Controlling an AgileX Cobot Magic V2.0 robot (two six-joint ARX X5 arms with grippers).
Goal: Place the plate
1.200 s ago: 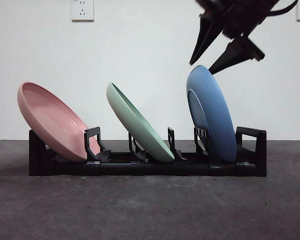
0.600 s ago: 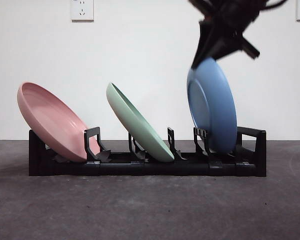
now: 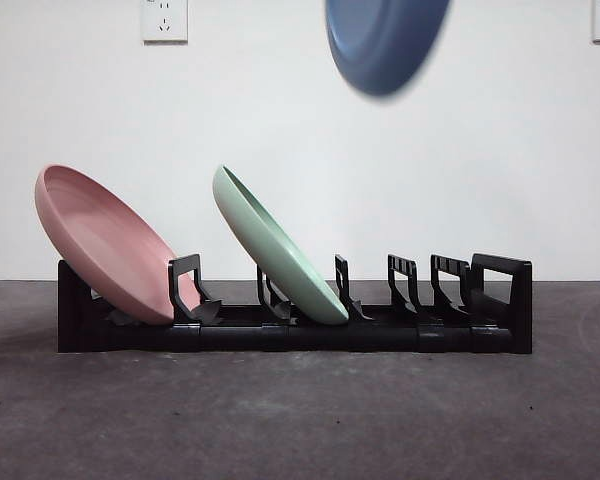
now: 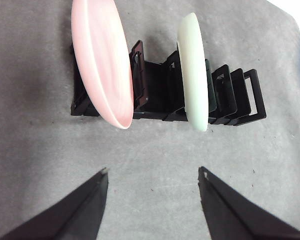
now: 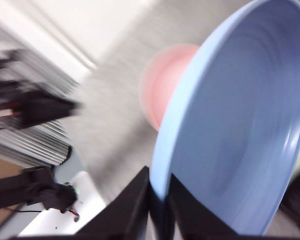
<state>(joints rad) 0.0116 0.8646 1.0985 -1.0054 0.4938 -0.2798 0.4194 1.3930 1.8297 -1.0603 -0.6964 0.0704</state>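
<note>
Our right gripper (image 5: 159,200) pinched the blue plate (image 5: 240,130) by its rim, the plate rising from the jaws toward one o'clock in that blurred wrist view. From the front, the blue plate (image 3: 385,40) hung at twelve o'clock, cut off by the frame, well above the black rack (image 3: 450,325). Our left gripper (image 4: 152,175) stood spread, facing the pink plate (image 4: 102,65) and green plate (image 4: 194,70).

blue plate (image 3: 387,40) cut off above, blurred
</note>
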